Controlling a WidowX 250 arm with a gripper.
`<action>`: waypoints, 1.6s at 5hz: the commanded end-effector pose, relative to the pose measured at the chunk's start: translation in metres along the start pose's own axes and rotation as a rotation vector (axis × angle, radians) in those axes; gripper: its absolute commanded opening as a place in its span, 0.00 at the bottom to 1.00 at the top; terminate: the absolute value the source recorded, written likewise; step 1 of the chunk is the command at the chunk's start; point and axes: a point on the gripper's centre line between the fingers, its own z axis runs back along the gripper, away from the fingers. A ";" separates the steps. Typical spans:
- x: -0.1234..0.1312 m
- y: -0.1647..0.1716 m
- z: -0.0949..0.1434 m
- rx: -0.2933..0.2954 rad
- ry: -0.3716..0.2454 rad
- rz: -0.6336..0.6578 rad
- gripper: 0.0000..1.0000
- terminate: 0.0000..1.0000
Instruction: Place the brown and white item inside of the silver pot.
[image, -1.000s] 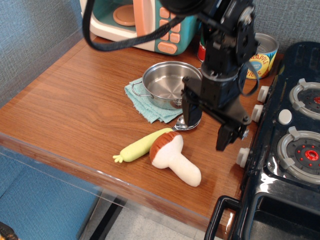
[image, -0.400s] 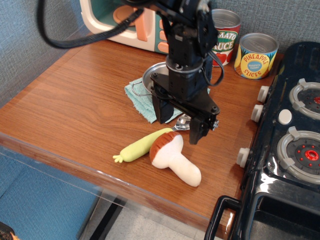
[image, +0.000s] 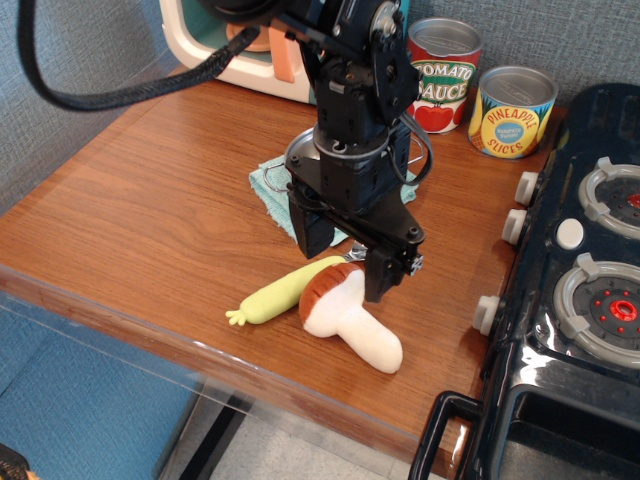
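This is a play kitchen set up as a robot test station. A wooden desk (image: 150, 200) carries a pastel toy microwave (image: 250, 45) at its far edge, with printed tins of tomato sauce (image: 443, 75) and pineapple slices (image: 512, 112) near the far right corner. A black toy stove (image: 580, 300) with round burners and white knobs stands against the right edge. Blue fabric wall panels (image: 60, 60) close in the back and left, and a clear plastic sheet (image: 100, 370) hangs off the near edge

1. The plush mushroom (image: 345, 312) has a rust-brown cap and cream-white stem.
2. The spoon handle (image: 280, 294) is yellow-green.
3. The cloth (image: 272, 192) is teal.
4. The pineapple can (image: 510, 112) is yellow and blue.
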 end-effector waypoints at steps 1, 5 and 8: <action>0.009 0.006 -0.014 0.020 0.041 0.017 1.00 0.00; 0.031 0.010 0.019 -0.042 -0.046 0.026 0.00 0.00; 0.073 0.076 0.039 -0.017 -0.133 0.235 0.00 0.00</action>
